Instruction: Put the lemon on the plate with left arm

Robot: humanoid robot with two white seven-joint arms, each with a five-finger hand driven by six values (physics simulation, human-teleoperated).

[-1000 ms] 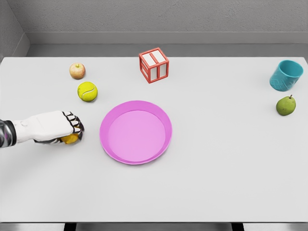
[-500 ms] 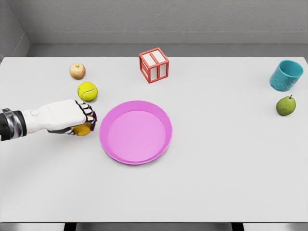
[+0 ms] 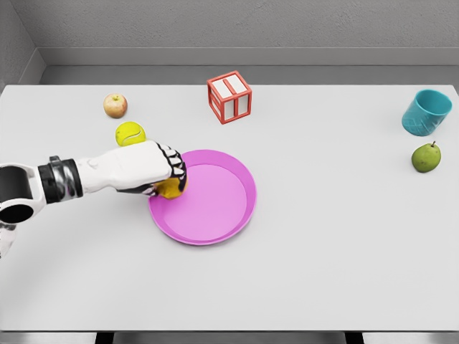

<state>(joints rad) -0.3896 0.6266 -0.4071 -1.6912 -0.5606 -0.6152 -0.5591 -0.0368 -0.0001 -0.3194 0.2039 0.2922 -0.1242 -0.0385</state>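
My left hand reaches in from the left and hangs over the left rim of the pink plate. Its fingers are curled around the yellow lemon, of which only the underside shows below the knuckles. The plate lies near the middle of the white table. The right arm does not show.
A yellow tennis ball sits just behind my left forearm, with a small apple further back. A red and white cube stands behind the plate. At the far right are a teal cup and a green pear.
My left hand has carried the lemon to the right and slightly away from me, from the bare table at the left to above the plate's left rim.
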